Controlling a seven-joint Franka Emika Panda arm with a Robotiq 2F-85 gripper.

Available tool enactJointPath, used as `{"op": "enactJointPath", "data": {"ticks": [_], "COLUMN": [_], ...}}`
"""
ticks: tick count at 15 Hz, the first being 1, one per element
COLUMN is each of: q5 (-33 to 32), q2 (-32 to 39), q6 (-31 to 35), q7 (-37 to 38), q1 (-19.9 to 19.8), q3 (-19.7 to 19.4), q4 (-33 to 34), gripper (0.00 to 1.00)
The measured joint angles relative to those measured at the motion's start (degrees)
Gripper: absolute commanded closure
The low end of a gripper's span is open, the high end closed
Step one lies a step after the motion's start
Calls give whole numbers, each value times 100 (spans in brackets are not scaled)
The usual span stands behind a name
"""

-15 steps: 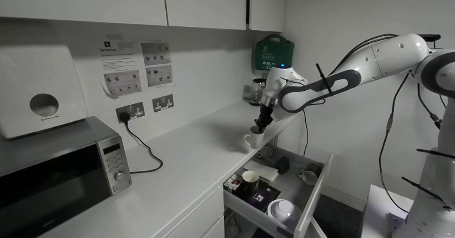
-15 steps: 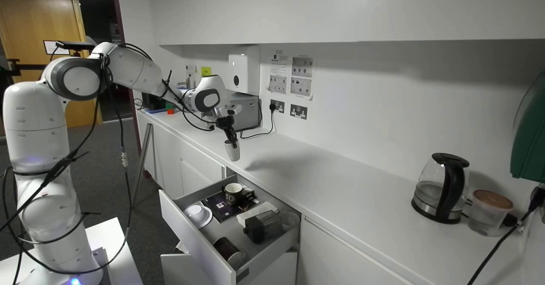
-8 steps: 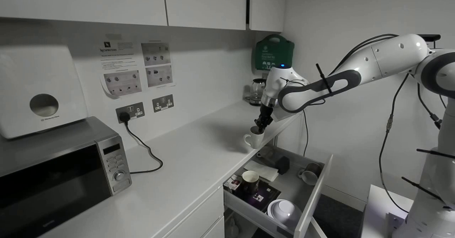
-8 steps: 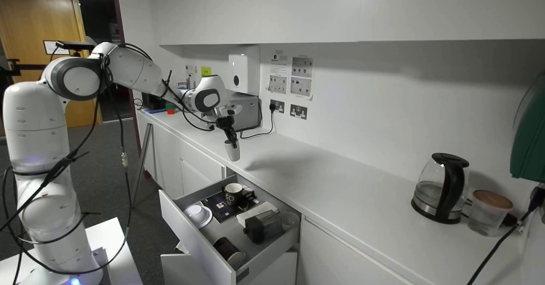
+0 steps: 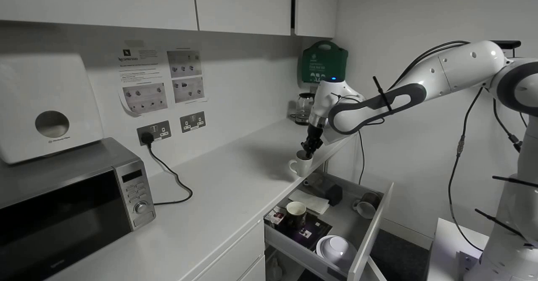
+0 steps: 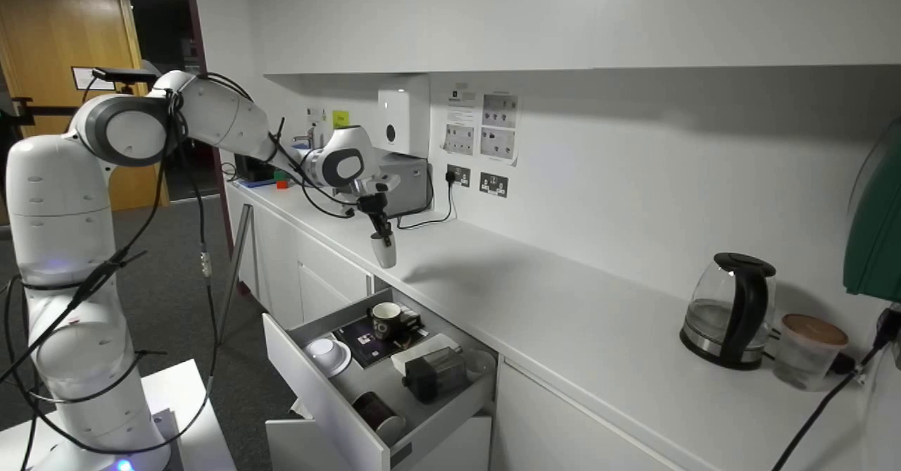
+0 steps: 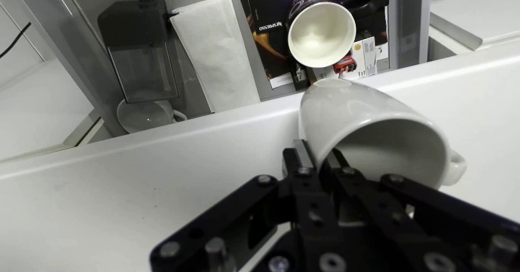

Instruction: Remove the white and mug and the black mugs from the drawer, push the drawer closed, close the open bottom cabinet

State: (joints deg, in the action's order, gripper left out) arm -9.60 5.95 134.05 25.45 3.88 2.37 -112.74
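Note:
My gripper (image 7: pixel 317 146) is shut on the wall of the white mug (image 7: pixel 349 105), one finger inside the rim and one outside. In both exterior views the mug (image 5: pixel 301 166) hangs slightly tilted over the counter's front edge; whether its base touches cannot be told. The drawer (image 6: pixel 320 386) stands pulled out below. Inside it, one black mug (image 6: pixel 385 327) is upright on a dark box, its pale inside showing from the wrist. Another black mug (image 6: pixel 373 409) lies on its side by the drawer front. Under the drawer, the bottom cabinet's door (image 6: pixel 303 443) stands open.
Also in the drawer are white bowls (image 5: pixel 336 247), a white paper stack (image 7: pixel 219 56), a black-topped clear container (image 6: pixel 433 374) and a pale cup (image 7: pixel 142 115). On the counter (image 5: pixel 201 222) stand a microwave (image 5: pixel 71 201), a kettle (image 6: pixel 732 312) and a lidded tub (image 6: pixel 809 351).
My gripper and the white mug have sunk very slightly over the counter edge. The drawer, its contents and the cabinet door look the same.

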Motion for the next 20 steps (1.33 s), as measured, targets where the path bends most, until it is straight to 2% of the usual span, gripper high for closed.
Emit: {"op": "enactJointPath", "data": {"ticks": [10, 20], "q5": [58, 77], "q2": [113, 681], "q6": [-55, -890], "q7": [0, 0], "q1": [33, 103], "q3": [0, 0], "q4": [110, 1177], "gripper": [98, 98]}}
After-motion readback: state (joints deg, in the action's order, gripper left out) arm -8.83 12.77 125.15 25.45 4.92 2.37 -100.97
